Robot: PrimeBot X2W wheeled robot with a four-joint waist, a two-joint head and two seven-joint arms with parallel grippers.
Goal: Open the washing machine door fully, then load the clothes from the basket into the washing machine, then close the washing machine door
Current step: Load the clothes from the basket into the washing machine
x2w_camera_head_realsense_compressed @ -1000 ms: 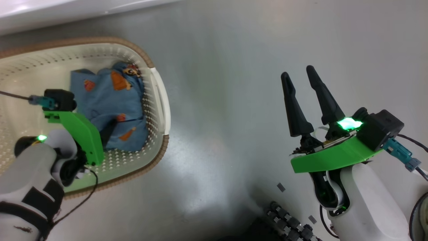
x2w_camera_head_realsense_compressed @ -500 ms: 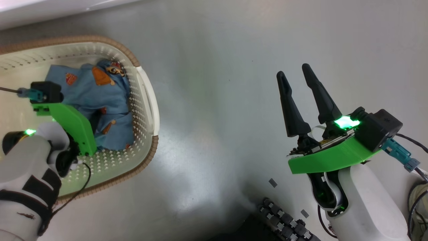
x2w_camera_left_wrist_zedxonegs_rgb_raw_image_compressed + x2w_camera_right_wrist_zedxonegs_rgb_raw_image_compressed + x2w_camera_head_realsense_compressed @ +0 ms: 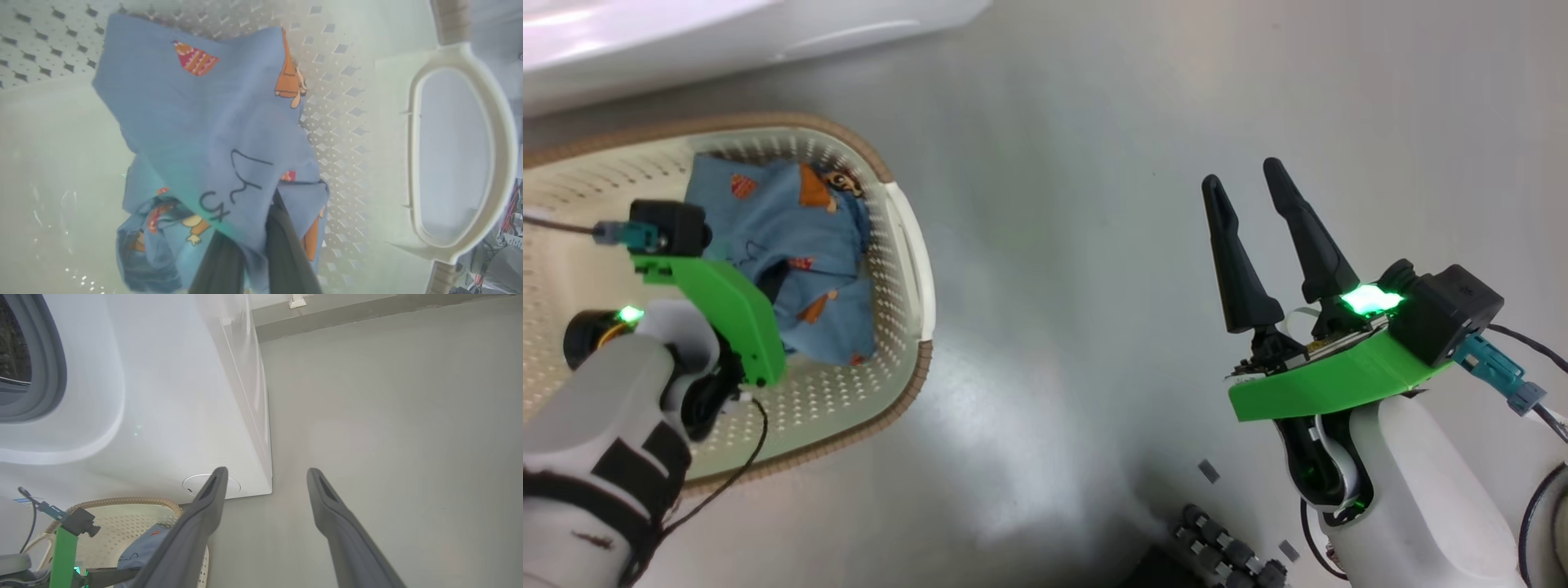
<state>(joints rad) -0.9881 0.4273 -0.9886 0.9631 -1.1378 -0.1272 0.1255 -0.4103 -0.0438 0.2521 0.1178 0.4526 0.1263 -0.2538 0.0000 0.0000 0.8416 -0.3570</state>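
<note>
The loading step is judged to be under way, with nothing shown yet as finished. The basket (image 3: 907, 237) is set on the grey floor (image 3: 1094, 245), just in front of the washing machine (image 3: 163, 396), and the clothes (image 3: 792, 237) are bunched at its right end, against the perforated wall near the handle.

The left gripper (image 3: 251, 245) is lowered into the basket. In the left wrist view its two dark fingers are drawn close together, with a fold of the blue bear-printed fabric pinched between them and draped over their tips. The grasp is therefore taken as made on the clothes. Part of the cloth is raised off the bottom, while more of it is heaped below. Whether one garment or several are caught cannot be told.

The right gripper (image 3: 1243, 175) is held over bare floor, well apart from the basket, with its fingers spread and nothing between them.

At the edge of the right wrist view the grey gasket (image 3: 53, 367) and the dark drum (image 3: 14, 347) are seen uncovered, so the washing machine door is judged to be swung open already. Whether it is fully open cannot be told, nor whether anything is lying inside the drum.

What is left, by this reading, is the lifting of the clothes out of the basket, the carrying across to the drum, the release inside, any further picks that are needed, and the closing of the door.
</note>
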